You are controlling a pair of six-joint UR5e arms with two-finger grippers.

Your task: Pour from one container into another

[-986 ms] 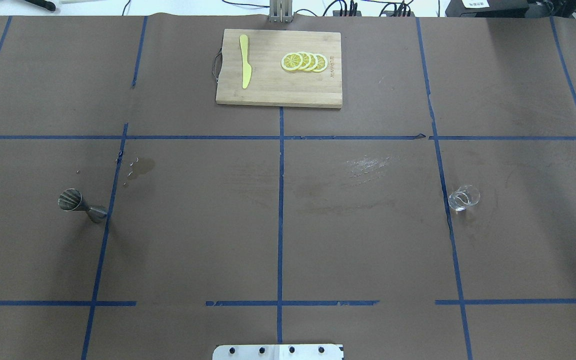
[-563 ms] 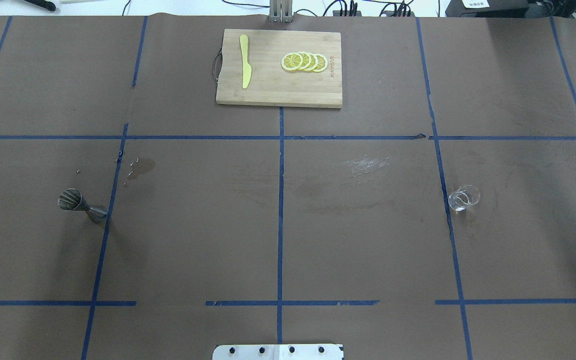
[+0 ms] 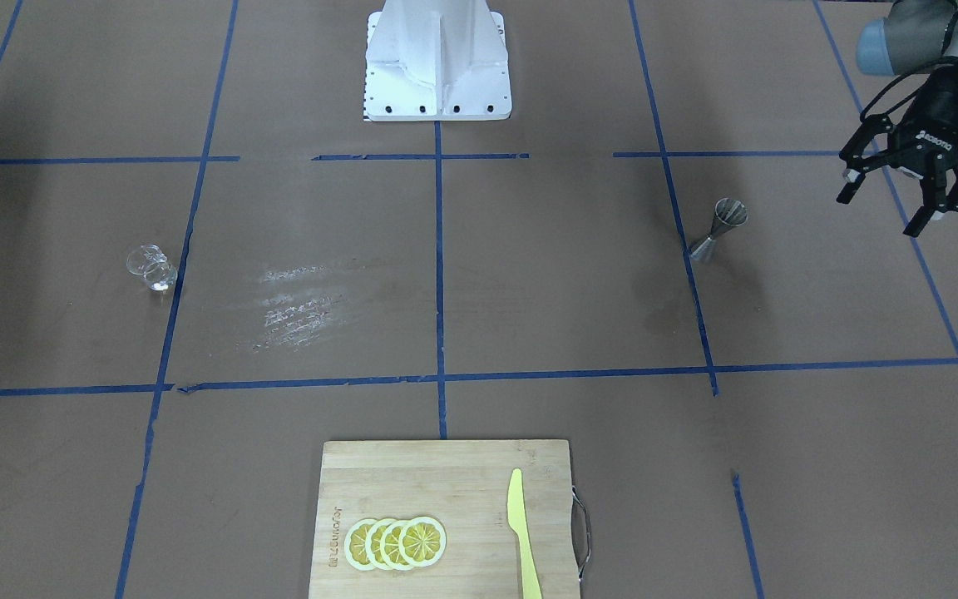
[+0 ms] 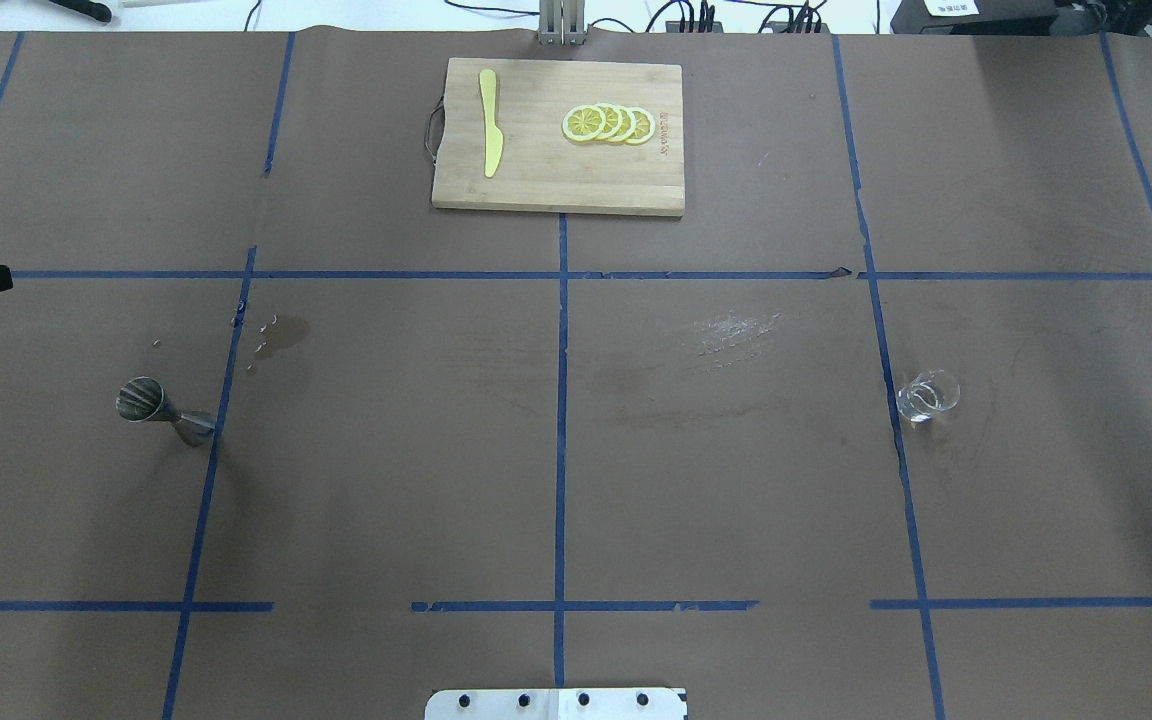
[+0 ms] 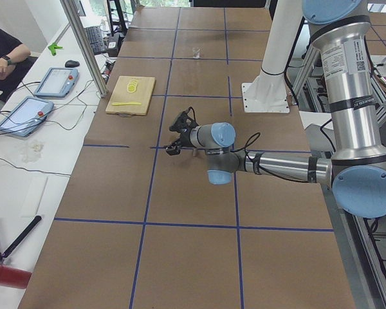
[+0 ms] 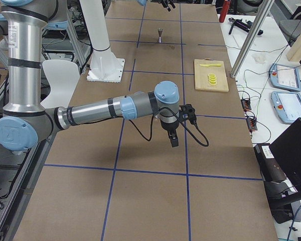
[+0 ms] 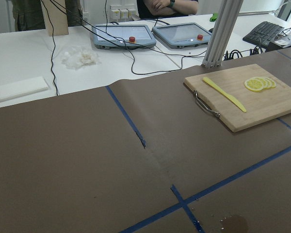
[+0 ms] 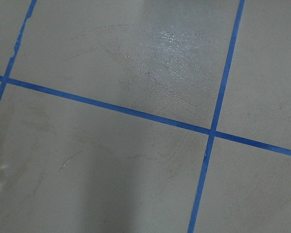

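Left gripper (image 5: pixel 175 134) above table (image 5: pixel 180 257), cutting board (image 5: pixel 130 95) beyond

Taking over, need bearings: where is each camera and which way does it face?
Front-facing: opposite the white robot base, facing it; left end effector at right.
Overhead: behind robot, looking forward; end effector's tip far left.
Exterior left: table's left end; left arm near.
Exterior right: opposite end; right arm near.
Left wrist: towards rectangular bamboo cutting board; no body.
Right wrist: down at blue tape; no body.
Front-facing and overhead share silver metal jigger, small clear glass.
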